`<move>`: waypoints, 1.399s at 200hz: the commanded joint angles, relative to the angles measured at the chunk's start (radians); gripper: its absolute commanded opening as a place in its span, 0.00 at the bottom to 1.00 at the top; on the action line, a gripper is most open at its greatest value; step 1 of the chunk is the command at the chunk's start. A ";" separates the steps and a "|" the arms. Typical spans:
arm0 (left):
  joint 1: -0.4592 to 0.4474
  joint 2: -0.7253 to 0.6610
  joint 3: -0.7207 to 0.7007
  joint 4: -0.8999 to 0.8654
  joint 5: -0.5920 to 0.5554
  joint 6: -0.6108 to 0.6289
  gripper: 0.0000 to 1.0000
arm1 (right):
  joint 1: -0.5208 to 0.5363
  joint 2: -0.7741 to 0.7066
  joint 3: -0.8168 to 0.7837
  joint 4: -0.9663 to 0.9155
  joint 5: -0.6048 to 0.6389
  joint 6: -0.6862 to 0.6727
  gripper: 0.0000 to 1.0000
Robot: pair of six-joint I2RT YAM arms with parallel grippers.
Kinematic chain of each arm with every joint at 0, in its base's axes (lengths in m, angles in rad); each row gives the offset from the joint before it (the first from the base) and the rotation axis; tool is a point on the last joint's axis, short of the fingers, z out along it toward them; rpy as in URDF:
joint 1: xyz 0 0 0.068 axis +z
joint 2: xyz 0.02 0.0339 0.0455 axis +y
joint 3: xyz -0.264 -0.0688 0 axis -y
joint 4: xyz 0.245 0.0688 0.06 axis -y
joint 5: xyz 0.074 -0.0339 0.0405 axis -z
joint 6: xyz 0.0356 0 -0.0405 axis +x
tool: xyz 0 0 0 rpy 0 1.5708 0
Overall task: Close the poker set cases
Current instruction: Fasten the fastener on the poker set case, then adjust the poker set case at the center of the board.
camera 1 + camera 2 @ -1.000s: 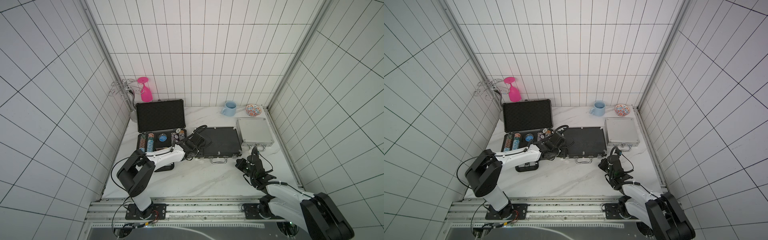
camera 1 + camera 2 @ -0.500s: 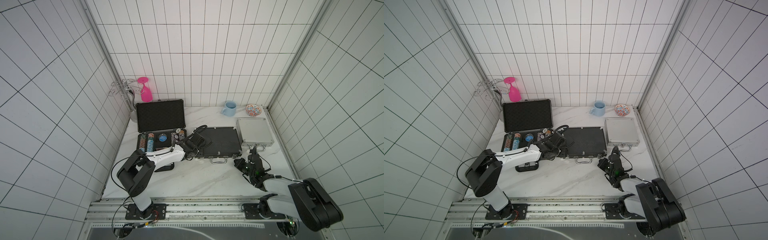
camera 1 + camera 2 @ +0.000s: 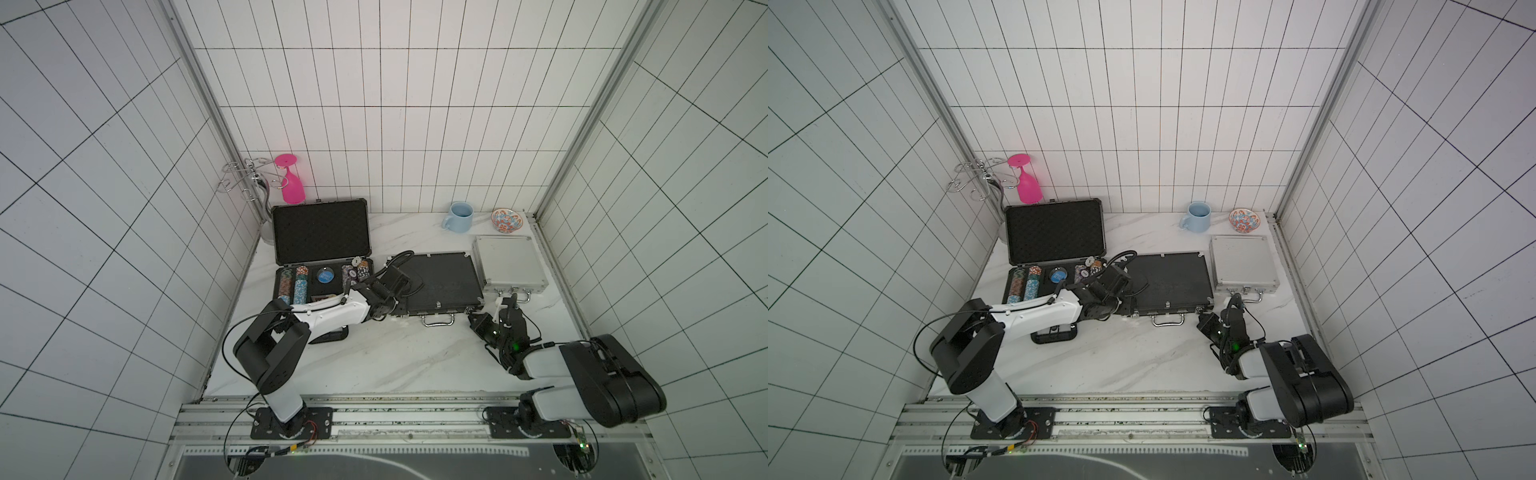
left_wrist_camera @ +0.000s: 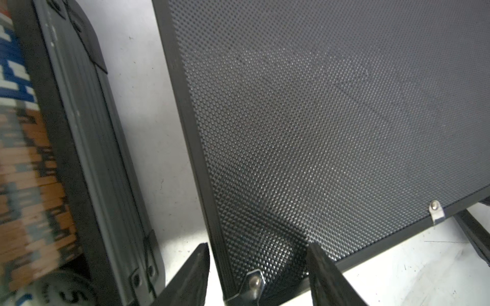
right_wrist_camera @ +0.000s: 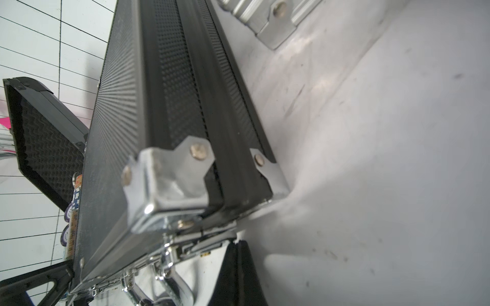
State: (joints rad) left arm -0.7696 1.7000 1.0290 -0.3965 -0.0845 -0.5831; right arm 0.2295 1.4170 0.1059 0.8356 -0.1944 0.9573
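Pink glass (image 3: 293, 189), blue mug (image 3: 459, 216), dimpled black case (image 3: 440, 282).

No legible words or numbers, one blurred S-like mark, on a round disc (image 4: 66, 292) in the open case (image 4: 92, 137)

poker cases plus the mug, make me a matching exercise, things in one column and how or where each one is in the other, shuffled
Things
1. dark-grey case
2. black case
3. silver case
4. blue mug

States and places
A. shut, dimpled dark lid, left fingers either side of one corner
B. at the back, beside the patterned bowl
C. lid standing open, poker chips showing
D. shut, bright ribbed lid, just in front of that bowl

Pairs: 1-C, 2-A, 3-D, 4-B
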 commanded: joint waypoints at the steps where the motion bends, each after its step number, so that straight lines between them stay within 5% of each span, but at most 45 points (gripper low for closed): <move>1: -0.021 0.102 -0.102 -0.280 0.046 0.039 0.59 | -0.010 0.028 -0.036 0.072 -0.002 0.029 0.04; 153: -0.013 0.072 -0.061 -0.288 0.052 0.044 0.59 | -0.029 -0.444 0.121 -0.565 0.117 -0.178 0.07; 209: -0.018 -0.001 0.061 -0.323 0.067 0.059 0.66 | 0.001 -0.444 0.334 -0.722 0.092 -0.298 0.29; 280: -0.003 -0.065 0.213 -0.410 0.039 0.085 0.73 | 0.168 -0.345 0.538 -0.799 0.099 -0.401 0.58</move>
State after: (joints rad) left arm -0.7845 1.6848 1.1896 -0.7448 -0.0326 -0.5198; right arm 0.3454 1.0370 0.5179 0.0940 -0.1024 0.6163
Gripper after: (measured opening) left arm 0.721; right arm 0.562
